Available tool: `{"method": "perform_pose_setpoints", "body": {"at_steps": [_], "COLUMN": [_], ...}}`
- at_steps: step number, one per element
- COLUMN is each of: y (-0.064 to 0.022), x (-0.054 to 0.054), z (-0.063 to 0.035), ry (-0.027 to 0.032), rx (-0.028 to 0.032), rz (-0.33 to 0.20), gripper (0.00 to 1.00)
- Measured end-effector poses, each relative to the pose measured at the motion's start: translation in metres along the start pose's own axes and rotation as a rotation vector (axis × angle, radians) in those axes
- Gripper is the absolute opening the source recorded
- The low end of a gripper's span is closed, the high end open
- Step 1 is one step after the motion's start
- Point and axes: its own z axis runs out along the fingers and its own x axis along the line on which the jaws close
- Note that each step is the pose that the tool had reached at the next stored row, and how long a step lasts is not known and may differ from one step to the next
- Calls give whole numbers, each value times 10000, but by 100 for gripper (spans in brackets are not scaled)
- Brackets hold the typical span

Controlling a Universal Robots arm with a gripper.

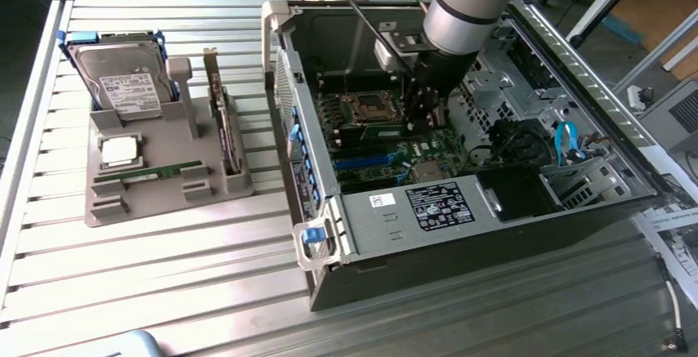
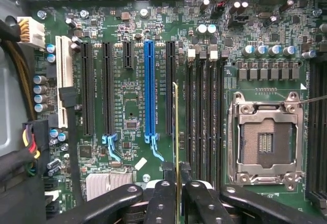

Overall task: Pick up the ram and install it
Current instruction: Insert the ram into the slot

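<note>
The ram appears edge-on in the wrist view as a thin green-yellow strip, and my gripper is shut on it, with the black fingers pressing on both sides. It hangs over the motherboard, just beside the row of black memory slots and not seated in one. In the exterior view the gripper reaches down into the open computer case, close to the CPU socket. A second, similar green stick lies in the grey holder tray.
The empty CPU socket lies just beyond the memory slots. A blue expansion slot and black slots flank the ram's other side. The tray also holds a hard drive, a silver CPU chip and an upright expansion card. Cables crowd one case edge.
</note>
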Motion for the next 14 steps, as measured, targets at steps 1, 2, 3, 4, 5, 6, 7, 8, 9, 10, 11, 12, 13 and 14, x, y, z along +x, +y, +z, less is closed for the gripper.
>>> {"method": "perform_pose_setpoints", "body": {"at_steps": [1, 2, 3, 4, 5, 6, 7, 8, 9, 10, 11, 12, 13, 14], "y": [0, 0, 0, 0, 0, 0, 0, 0, 1, 4, 11, 22, 33, 44], "x": [0, 0, 0, 0, 0, 0, 0, 0, 0, 0, 0, 0, 0, 0], "z": [-9, -17, -27, -37, -43, -43, -44, -45, -45, -45, -45, -45, -45, -45], "ry": [0, -1, -7, -9, -17, -18, -17, -13, -14, -14, -14, -14, -13, -13], "rx": [0, 0, 1, 1, 1, 2, 1, 0, 0, 0, 0, 0, 0, 0], "rz": [0, 0, 0, 0, 0, 0, 0, 0, -1, -1, 0, 0, 0, 0], "gripper": [14, 14, 14, 14, 14, 14, 14, 14, 14, 14, 14, 14, 14, 14]}}
